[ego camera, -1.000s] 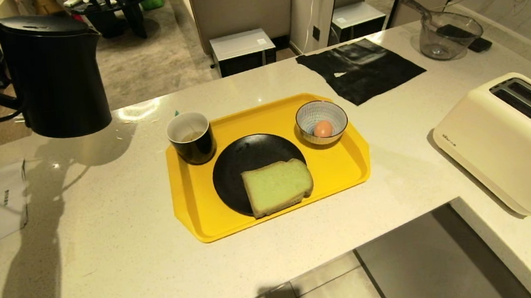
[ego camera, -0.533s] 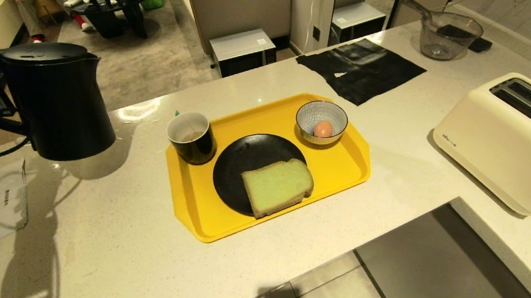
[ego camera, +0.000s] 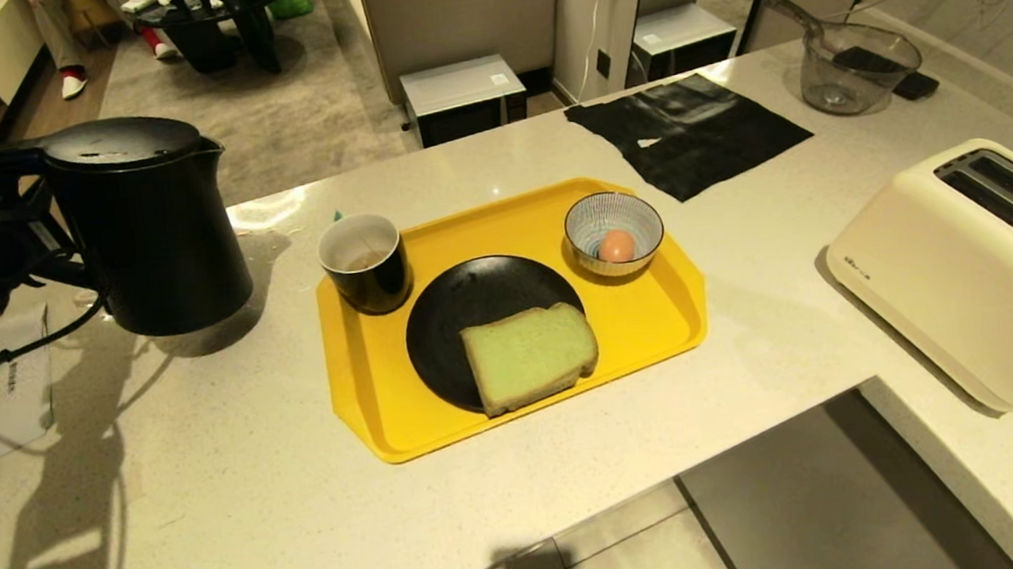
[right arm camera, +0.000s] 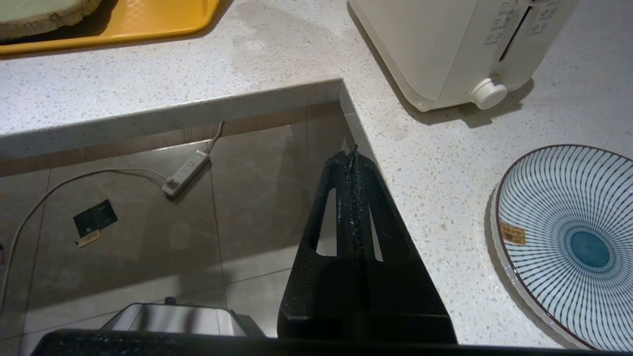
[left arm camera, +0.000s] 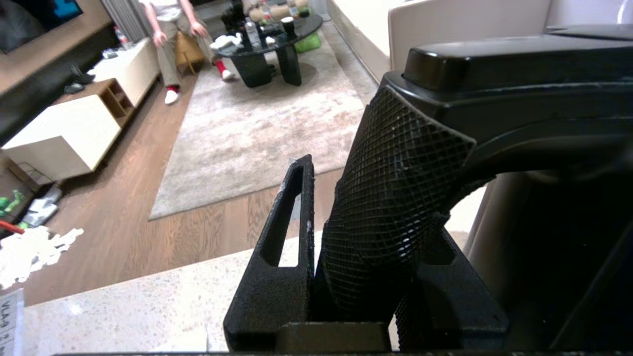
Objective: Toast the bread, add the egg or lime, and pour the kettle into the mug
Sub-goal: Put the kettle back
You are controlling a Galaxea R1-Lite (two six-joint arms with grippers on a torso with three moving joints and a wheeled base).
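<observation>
Gripping the kettle [ego camera: 150, 230] by its handle, left gripper [left arm camera: 363, 277] holds it upright left of the yellow tray [ego camera: 659, 325]. On the tray: one mug [ego camera: 365, 263], one bread [ego camera: 529, 355] slice on one black plate [ego camera: 462, 303], one egg [ego camera: 616, 245] in one striped bowl [ego camera: 635, 216]. Right gripper [right arm camera: 353, 158] closed, empty, off the tray's near edge.

Kettle [ego camera: 150, 226]: tall matte black, lid on, upright, left of frame, base at or just above the counter [ego camera: 211, 499]; contact not clear. Handle faces left.

Mug [ego camera: 365, 263]: black outside, white inside, upright, upper-left corner of the yellow tray [ego camera: 650, 326], right of the kettle.

Bread [ego camera: 529, 357]: one thick slice, pale green face, tan crust, lying flat on the lower right part of a black plate [ego camera: 463, 312], frame centre.

Egg [ego camera: 616, 246]: light brown, inside the striped bowl [ego camera: 611, 216], tray's upper right.
</observation>
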